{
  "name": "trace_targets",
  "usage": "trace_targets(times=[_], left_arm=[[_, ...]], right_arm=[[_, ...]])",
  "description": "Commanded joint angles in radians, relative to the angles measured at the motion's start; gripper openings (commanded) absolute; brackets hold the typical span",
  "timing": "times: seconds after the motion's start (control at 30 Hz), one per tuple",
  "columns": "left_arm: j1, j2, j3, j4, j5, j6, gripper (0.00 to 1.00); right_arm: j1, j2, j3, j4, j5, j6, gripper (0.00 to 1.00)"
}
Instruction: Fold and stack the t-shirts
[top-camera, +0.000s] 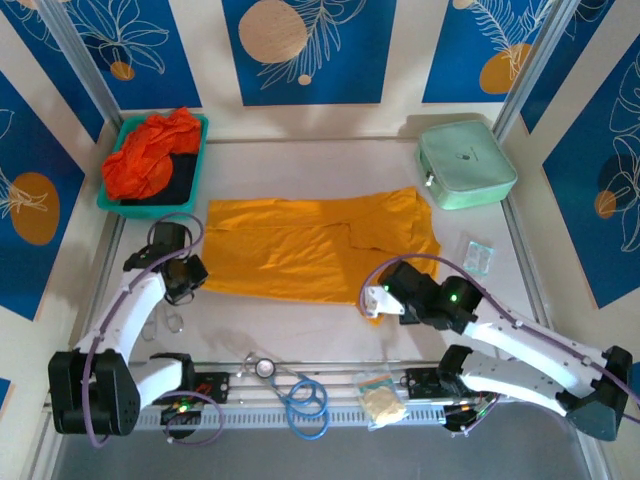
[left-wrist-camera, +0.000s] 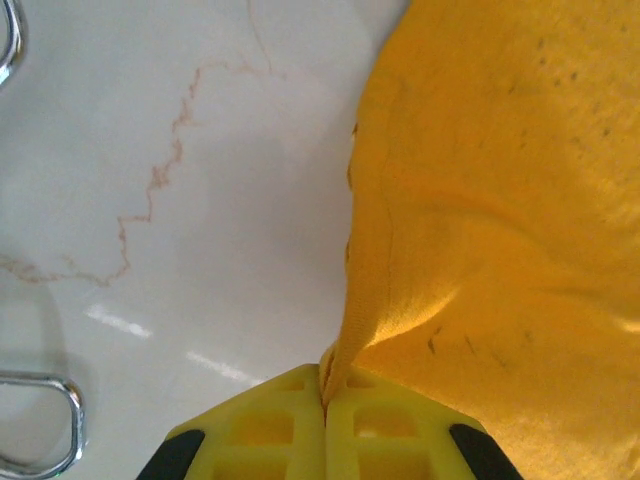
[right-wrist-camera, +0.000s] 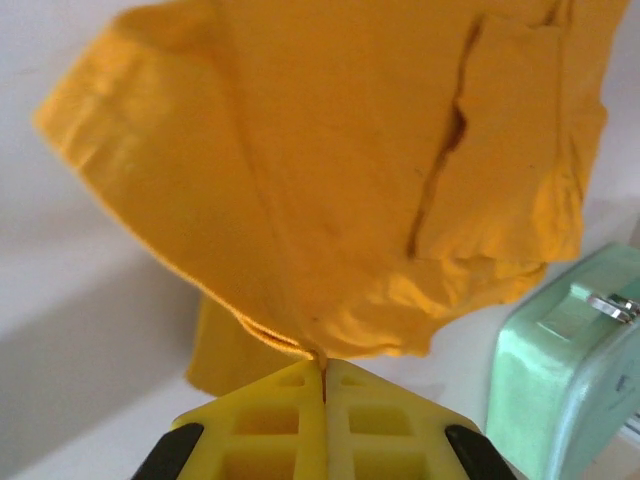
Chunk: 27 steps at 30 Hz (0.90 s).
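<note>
Left hand (left-wrist-camera: 325, 388): jaws pressed together, pinching the hem of the mustard t-shirt (top-camera: 310, 245) at its 8 o'clock corner. Right hand (right-wrist-camera: 323, 372): likewise clamped on the shirt's near edge, at about 5 o'clock. The cloth runs from both hands toward 12 o'clock, its long axis lying 9-to-3 on the surface (top-camera: 300, 330). Each hand is nearest its own end, so the fold likely goes away from the bases. Red-orange t-shirts (top-camera: 150, 160) are heaped in the teal tray (top-camera: 140, 207) at 10 o'clock.

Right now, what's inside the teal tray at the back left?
The teal tray holds a crumpled heap of red-orange cloth, with a dark patch showing beside it. How many t-shirts make up the heap, and what lies under it, is covered.
</note>
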Motion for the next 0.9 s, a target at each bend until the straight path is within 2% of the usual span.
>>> trace_targets(times=[0.0, 0.13, 0.4, 0.63, 0.87], left_arm=[[-0.001, 0.039, 0.062, -0.025, -0.039, 0.018, 0.00], [-0.001, 0.110, 0.108, -0.001, -0.034, 0.027, 0.00], [0.000, 0.254, 0.173, 0.048, -0.029, 0.042, 0.00], [-0.001, 0.395, 0.280, 0.056, -0.051, 0.060, 0.00], [0.000, 0.509, 0.369, 0.042, -0.091, 0.065, 0.00]], right_arm=[[-0.115, 0.034, 0.049, 0.189, -0.081, -0.154, 0.00], [-0.250, 0.122, 0.138, 0.272, -0.196, -0.241, 0.00], [-0.430, 0.362, 0.311, 0.365, -0.371, -0.355, 0.00], [-0.518, 0.566, 0.448, 0.396, -0.436, -0.405, 0.00], [-0.566, 0.689, 0.503, 0.429, -0.447, -0.388, 0.00]])
